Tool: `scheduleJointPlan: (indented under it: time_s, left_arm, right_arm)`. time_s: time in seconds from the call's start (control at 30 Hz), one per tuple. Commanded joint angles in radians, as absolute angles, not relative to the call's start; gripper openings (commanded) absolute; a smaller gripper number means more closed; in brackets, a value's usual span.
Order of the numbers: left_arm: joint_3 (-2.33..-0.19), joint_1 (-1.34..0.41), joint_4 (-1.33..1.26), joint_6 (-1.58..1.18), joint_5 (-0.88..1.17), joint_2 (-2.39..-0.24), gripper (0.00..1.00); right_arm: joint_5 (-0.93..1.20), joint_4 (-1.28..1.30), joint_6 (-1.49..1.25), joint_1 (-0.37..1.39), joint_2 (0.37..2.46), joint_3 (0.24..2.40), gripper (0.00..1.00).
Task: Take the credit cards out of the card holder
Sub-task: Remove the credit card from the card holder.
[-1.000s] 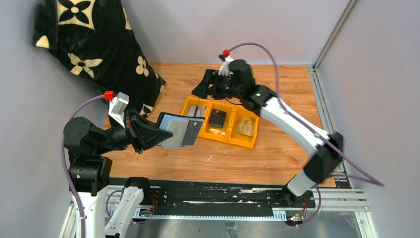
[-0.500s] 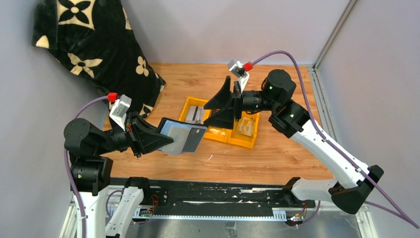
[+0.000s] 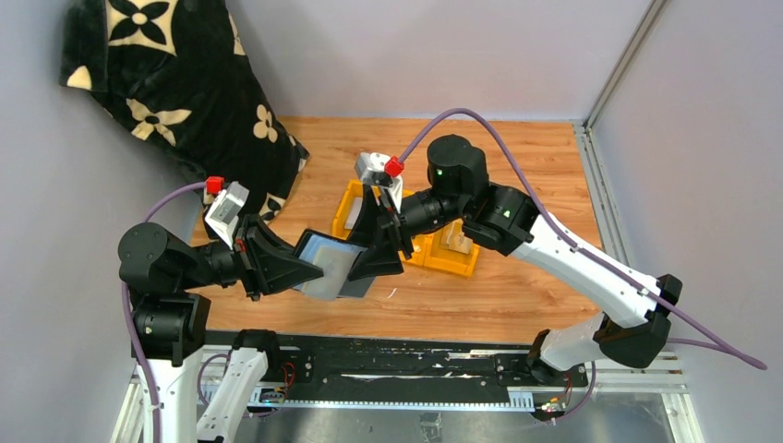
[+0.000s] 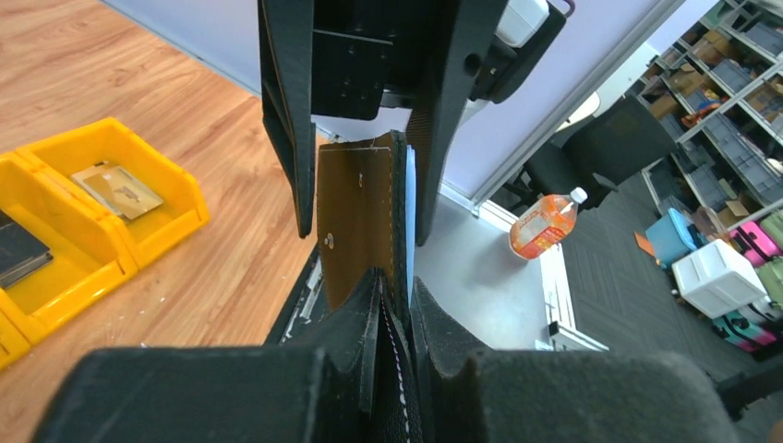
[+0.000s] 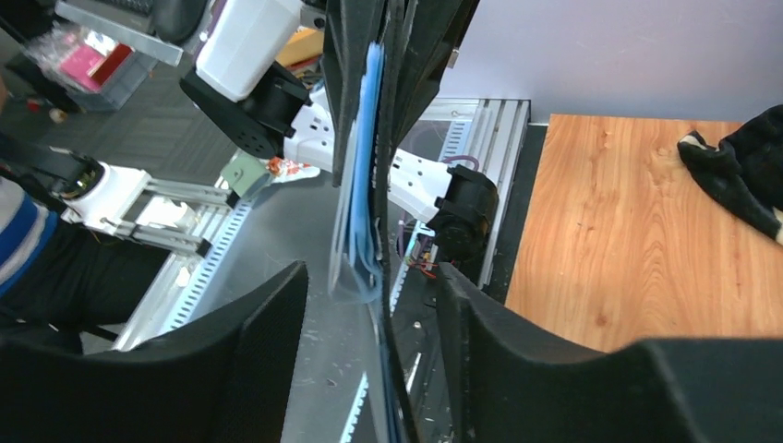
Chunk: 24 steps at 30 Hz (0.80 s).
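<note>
Wood-grain table bears a yellow plastic tray mid-table and a black blanket at the far-left corner. Toward the near edge, left gripper pinches the leather-like card holder; right gripper straddles it, fingers spread.

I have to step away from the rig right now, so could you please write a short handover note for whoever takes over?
Left gripper: shut on the card holder, holding it open in the air.
Right gripper: open, jaws straddling the holder's free edge, nothing pinched yet.
Done: a tan card and a dark card lie in the yellow tray.
Left: pull out whatever remains inside; the count is hidden.
</note>
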State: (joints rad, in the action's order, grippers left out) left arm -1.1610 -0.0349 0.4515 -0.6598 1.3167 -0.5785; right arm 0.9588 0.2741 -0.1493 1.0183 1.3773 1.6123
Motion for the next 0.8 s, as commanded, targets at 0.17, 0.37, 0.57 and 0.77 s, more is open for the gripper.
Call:
scheduleJointPlan:
  time_s: [0.17, 0.37, 0.57, 0.77]
  left_arm:
    - [-1.159, -0.034, 0.463, -0.656, 1.363, -0.569, 0.00]
    - [-1.161, -0.035, 0.498, -0.612, 1.320, -0.582, 0.54]
    - [-1.203, -0.034, 0.589, -0.524, 1.254, -0.583, 0.83]
    - [-1.221, -0.034, 0.743, -0.296, 1.093, -0.531, 0.80]
  right_arm:
    - [0.977, 0.258, -0.145, 1.061, 1.399, 1.652, 0.35]
    - [0.921, 0.211, -0.190, 1.065, 1.394, 1.627, 0.02]
    - [0.793, 0.170, -0.248, 1.053, 1.363, 1.598, 0.00]
    - [0.615, -0.012, -0.443, 1.049, 1.318, 1.491, 0.00]
